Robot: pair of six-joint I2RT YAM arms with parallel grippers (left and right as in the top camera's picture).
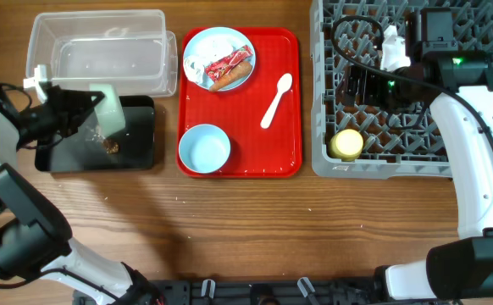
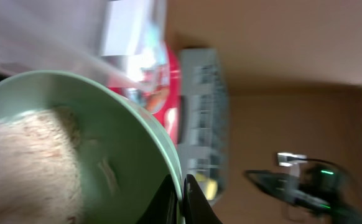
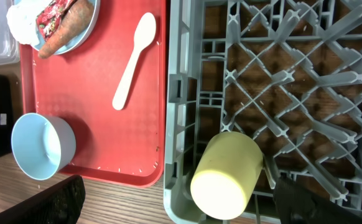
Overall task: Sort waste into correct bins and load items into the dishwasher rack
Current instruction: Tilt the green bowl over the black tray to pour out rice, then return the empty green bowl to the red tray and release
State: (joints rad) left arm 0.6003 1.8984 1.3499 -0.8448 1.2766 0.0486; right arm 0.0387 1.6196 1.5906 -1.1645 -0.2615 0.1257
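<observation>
Left gripper [image 1: 92, 110] clamped on rim of green bowl [image 1: 113, 108], bowl tipped over black tray [image 1: 138, 146], rice [image 2: 25, 162] inside. Right gripper [image 1: 357, 85] fingers spread, holding nothing, above rack [image 1: 399, 168]. Yellow cup [image 1: 346, 144] sits in rack corner next to red tray [image 1: 246, 127].

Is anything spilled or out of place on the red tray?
Yes. A few white rice grains lie scattered on the red tray, near its edge by the light blue bowl; they look spilled.
</observation>
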